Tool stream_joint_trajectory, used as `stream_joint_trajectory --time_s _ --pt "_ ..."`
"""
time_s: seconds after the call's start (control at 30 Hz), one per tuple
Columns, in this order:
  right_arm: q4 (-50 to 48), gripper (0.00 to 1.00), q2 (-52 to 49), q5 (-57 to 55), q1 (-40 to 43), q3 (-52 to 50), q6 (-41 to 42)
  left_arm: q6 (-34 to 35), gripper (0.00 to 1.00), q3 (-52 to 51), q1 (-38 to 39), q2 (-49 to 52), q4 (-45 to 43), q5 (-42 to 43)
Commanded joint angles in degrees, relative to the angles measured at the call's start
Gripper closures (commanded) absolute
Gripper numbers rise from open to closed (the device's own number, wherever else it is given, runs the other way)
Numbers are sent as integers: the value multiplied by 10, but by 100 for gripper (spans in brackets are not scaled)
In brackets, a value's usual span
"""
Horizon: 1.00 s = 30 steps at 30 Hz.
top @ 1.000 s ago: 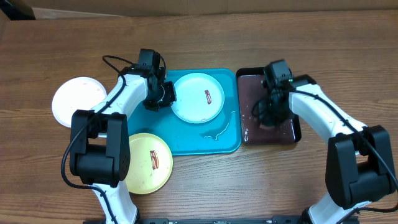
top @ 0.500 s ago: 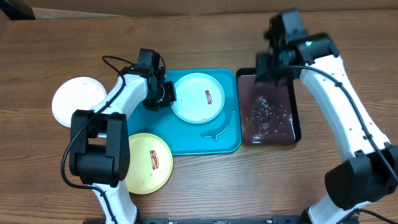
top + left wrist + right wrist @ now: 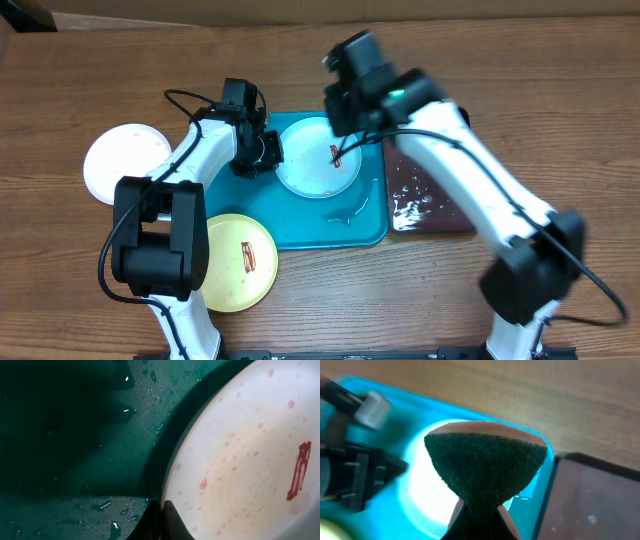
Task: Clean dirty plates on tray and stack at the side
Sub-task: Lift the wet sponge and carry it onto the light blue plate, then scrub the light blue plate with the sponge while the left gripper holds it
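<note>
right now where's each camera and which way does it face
Overhead: above table, facing down; left arm, right arm, tray, white plate.
Left wrist: on left arm, facing the plate's rim, left hand pinching it.
Right wrist: on right arm, facing down; right hand pinching a sponge.
Shared: overhead and left wrist show the plate's red smear.

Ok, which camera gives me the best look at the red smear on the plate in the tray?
Left wrist: the smear is close and unobstructed on the plate. Overhead shows it only as a tiny mark; in the right wrist view the sponge hides it.
</note>
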State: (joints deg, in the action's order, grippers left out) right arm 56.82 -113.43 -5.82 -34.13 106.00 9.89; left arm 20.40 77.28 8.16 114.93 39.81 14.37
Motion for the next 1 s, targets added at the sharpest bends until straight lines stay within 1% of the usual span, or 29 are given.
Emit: stream_joint_trajectory --time_s 0.0,0.2,0.97 --pt "-2 96 -32 -82 -14 7 1 0 96 7 -3 9 0 7" --pt "-4 96 -79 -107 -19 7 2 0 96 7 -3 9 0 7" --pt "-20 96 -181 -109 -19 5 26 0 96 7 -3 9 0 7"
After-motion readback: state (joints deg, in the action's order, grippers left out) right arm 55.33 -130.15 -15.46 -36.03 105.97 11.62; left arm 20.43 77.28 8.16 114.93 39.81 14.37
